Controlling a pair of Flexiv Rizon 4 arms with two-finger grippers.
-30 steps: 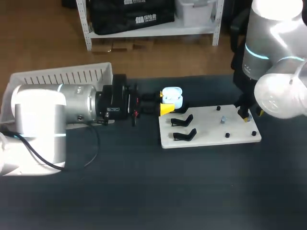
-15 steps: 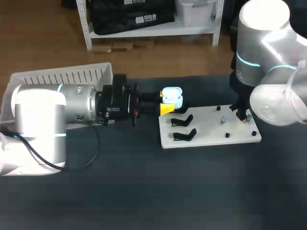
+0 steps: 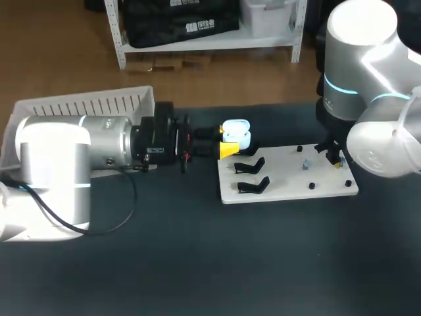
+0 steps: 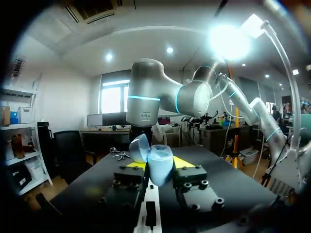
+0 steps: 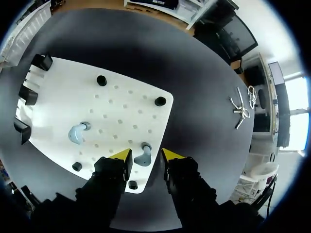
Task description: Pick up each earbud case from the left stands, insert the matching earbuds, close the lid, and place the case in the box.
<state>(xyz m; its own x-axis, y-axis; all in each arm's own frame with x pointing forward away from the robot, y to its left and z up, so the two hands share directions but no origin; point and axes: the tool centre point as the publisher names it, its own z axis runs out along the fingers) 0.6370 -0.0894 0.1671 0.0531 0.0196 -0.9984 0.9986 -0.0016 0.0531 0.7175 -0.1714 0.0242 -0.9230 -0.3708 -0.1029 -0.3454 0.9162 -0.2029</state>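
My left gripper (image 3: 227, 141) holds a pale blue earbud case (image 3: 235, 134) in the air by the white board's (image 3: 283, 187) far left corner. In the left wrist view the gripper (image 4: 158, 164) is shut on the case (image 4: 160, 168), and the lid (image 4: 139, 148) stands open. My right gripper (image 5: 146, 154) hangs over the board's right edge. Its fingers stand on either side of a pale blue earbud (image 5: 144, 156) with a small gap on each side, so it is open. A second earbud (image 5: 77, 134) lies further in on the board.
Three empty black stands (image 3: 250, 164) (image 3: 254, 185) sit at the board's left end. Small black pegs (image 3: 312, 185) dot its right part. A white slatted box (image 3: 85, 102) stands at the back left, partly hidden behind my left arm.
My right arm has come down slightly over the board, and its fingers have drawn closer together around the earbud. The left arm and case have not moved.
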